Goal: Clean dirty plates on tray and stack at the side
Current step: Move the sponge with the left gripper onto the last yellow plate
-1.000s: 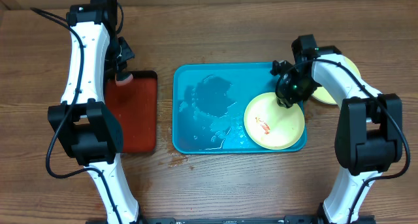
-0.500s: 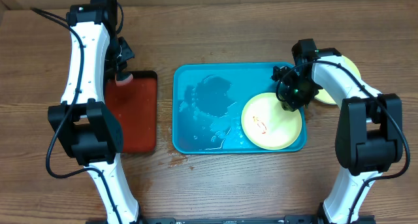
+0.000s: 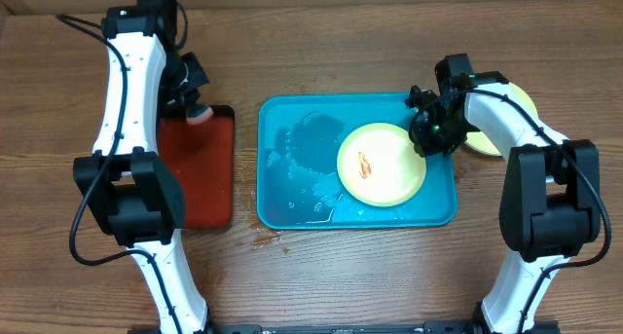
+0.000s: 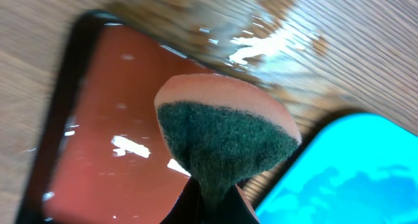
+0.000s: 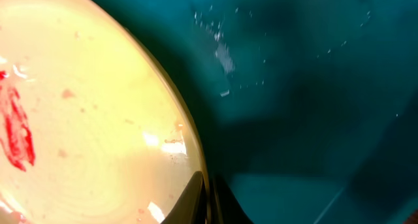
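A yellow-green plate [image 3: 382,165] with a red smear lies on the turquoise tray [image 3: 282,193], right of its middle. My right gripper [image 3: 425,139] is shut on the plate's right rim. In the right wrist view the fingers pinch the thin edge of the plate [image 5: 85,119] at the right gripper [image 5: 208,192], with the tray [image 5: 313,87] below. A second yellow-green plate [image 3: 514,108] rests on the table right of the tray, partly hidden by the right arm. My left gripper [image 4: 212,201] is shut on a green-and-pink sponge [image 4: 225,139] over the red tray's far corner.
A black-rimmed red tray [image 3: 200,173] lies left of the turquoise tray and looks wet [image 4: 111,145]. Water pools on the turquoise tray's left half, and a small wet patch [image 3: 265,239] marks the table by its near-left corner. Both arm bases stand at the near edge.
My right gripper has shut on the plate's rim, and the plate has slid left from the tray's near-right corner toward its middle. The left gripper shifted slightly with the sponge.
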`<state>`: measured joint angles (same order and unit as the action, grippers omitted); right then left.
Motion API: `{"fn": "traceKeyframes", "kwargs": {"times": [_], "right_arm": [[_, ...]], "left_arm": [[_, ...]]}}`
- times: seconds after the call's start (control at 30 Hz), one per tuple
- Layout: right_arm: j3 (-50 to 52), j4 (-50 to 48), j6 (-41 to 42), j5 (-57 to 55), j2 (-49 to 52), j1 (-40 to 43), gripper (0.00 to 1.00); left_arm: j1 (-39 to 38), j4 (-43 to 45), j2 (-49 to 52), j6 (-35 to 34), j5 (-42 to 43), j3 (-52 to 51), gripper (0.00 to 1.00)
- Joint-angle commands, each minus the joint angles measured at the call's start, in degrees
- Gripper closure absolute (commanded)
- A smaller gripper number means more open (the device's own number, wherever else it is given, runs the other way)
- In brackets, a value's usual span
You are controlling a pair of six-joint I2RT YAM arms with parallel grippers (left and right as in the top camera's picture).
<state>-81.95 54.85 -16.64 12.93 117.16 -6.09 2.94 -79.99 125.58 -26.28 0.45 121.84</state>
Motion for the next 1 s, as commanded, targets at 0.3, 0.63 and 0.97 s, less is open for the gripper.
{"fn": "traceKeyframes", "kwargs": {"times": [0.3, 0.63, 0.97], "right_arm": [[0.28, -1.20, 10.95, 2.97, -1.97, -2.54, 0.75], [1.46, 2.03, 16.41, -1.75, -1.97, -2.54, 0.75], [4.79, -2.21, 21.99, -1.07, -1.97, -2.54, 0.96]], "left_arm": [[-11.34, 1.44, -1.51, 4.63, 8.61, -0.61, 0.96], [-21.81, 4.02, -0.44, 4.61, 8.57, -0.63, 0.96], [-28.48, 6.19, -0.24, 3.45, 8.59, -0.94, 0.96]]}}
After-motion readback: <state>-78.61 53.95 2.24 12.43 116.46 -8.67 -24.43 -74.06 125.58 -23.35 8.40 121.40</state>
